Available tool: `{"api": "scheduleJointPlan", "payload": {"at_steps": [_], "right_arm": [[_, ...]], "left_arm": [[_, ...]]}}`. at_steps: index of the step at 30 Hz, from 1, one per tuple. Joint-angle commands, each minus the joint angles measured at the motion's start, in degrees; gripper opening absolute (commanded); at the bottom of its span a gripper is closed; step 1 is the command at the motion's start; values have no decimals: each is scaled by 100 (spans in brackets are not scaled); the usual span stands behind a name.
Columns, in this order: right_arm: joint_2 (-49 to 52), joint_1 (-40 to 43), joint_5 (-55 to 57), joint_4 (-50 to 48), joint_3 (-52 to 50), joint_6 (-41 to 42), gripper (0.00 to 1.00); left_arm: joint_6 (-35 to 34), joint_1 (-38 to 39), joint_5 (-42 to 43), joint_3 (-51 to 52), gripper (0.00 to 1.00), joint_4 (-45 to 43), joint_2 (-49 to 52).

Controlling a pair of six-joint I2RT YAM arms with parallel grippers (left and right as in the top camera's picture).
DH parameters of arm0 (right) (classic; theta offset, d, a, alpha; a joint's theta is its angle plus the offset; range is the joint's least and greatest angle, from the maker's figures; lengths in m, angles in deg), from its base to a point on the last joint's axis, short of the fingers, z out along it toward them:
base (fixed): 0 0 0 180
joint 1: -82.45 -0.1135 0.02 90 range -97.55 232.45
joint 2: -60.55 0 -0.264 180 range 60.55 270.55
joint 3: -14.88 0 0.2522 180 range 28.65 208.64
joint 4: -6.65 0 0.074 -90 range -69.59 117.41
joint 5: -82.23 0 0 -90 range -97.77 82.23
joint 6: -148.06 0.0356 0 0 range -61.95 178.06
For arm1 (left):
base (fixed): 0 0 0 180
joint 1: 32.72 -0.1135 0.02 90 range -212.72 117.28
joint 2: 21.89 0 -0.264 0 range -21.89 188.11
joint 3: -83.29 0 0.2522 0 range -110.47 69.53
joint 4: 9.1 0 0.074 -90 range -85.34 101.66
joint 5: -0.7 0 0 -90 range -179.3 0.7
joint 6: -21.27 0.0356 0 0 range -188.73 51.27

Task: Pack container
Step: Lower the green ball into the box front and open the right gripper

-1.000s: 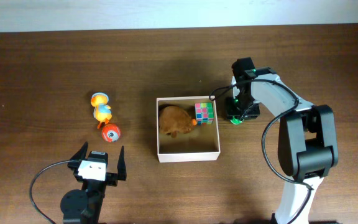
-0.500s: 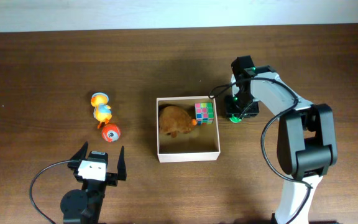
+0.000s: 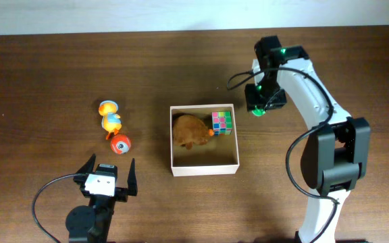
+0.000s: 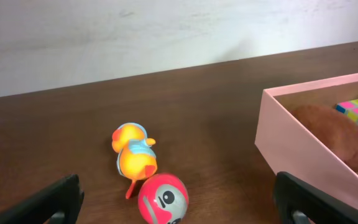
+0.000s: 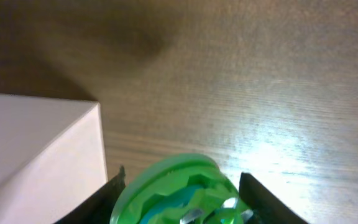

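Container point(image 3: 204, 170) sits at the middle of the table point(image 3: 46, 67), with a brown plush toy point(image 3: 190, 131) and a colour cube point(image 3: 222, 122) in its far half. Just right of its far right corner, the right end effector point(image 3: 261, 106) grips a green round toy point(image 5: 173, 186). The left end effector point(image 3: 109, 170) stands wide and empty at the near left. A duck toy point(image 3: 110, 118) and a red ball point(image 3: 120, 144) lie left of the container.

Item, where I work: one table point(image 3: 59, 67), dark brown wood, grain running side to side, filling my overhead view; item, behind its far edge: plain pale wall point(image 4: 166, 37); item, light: white glare point(image 5: 272, 152) on the wood, seen in my right wrist view.
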Motion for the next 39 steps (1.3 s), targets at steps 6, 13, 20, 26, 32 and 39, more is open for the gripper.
{"api": "scheduleJointPlan", "payload": {"at_steps": [6,13,20,26,32,39], "right_arm": [[-286,-173,-341,590,763,-479,52],[-632,-605,-599,831,809,-540,52],[-782,-1488,-601,1231,809,-629,52],[-782,-2260,-549,1408,804,-669,54],[-780,-2771,-103,1401,651,-601,57],[-769,-2841,232,1209,48,-361,56]], "left_arm": [[94,-24,39,44,99,-22,-50],[94,-24,39,44,99,-22,-50],[94,-24,39,44,99,-24,-50],[94,-24,39,44,99,-22,-50],[94,-24,39,44,99,-22,-50],[94,-24,39,44,99,-22,-50]]}}
